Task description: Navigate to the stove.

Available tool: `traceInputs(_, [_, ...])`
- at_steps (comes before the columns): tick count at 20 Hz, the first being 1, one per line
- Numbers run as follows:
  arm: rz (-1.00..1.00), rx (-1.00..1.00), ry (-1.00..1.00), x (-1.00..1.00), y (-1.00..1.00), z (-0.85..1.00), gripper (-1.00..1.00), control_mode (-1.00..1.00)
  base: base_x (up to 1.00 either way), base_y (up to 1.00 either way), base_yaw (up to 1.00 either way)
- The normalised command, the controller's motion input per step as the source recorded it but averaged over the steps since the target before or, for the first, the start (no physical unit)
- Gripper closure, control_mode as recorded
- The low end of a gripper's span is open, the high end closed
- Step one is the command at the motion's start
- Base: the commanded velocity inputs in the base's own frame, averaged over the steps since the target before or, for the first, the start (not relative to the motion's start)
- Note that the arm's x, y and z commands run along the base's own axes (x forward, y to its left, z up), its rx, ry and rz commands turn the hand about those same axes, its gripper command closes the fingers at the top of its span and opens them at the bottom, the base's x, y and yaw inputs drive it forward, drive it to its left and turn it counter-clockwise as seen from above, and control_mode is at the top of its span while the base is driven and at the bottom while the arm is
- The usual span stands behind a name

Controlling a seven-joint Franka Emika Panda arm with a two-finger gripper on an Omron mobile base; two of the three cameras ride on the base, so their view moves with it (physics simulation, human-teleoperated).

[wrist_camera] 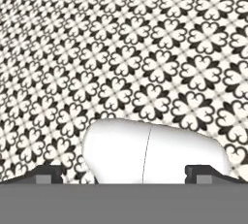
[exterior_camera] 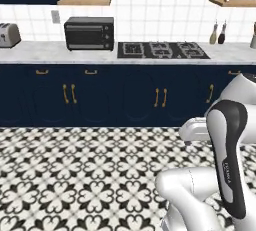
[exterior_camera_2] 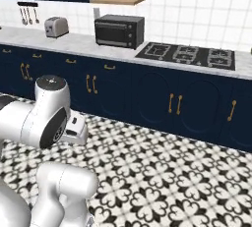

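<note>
This is a home kitchen: navy base cabinets (exterior_camera: 100,95) with brass handles carry a marble counter (exterior_camera: 40,51), where a gas stove (exterior_camera: 163,50), a toaster oven (exterior_camera: 89,33) and a toaster (exterior_camera: 9,34) sit before white wall tiles (exterior_camera: 160,10), above a patterned tile floor (exterior_camera: 80,175).

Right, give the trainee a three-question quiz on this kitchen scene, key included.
1. True or false: the stove sits to the right of the toaster oven in the left base view.
2. What lies between the robot and the cabinets? A) a rug B) patterned tile floor C) a table
3. Fill in: the silver toaster stands on the ____.

Key: 1 true; 2 B; 3 counter.
</note>
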Motion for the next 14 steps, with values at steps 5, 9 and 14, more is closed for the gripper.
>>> traceInputs(5, [0.00, 0.00, 0.00, 0.00, 0.00, 0.00, -1.00, 1.00, 1.00, 0.00, 0.00])
traceInputs(9, [0.00, 0.00, 0.00, 0.00, 0.00, 0.00, -1.00, 1.00, 1.00, -0.01, 0.00])
traceInputs(14, [0.00, 0.00, 0.00, 0.00, 0.00, 0.00, -1.00, 1.00, 1.00, -0.14, 0.00])
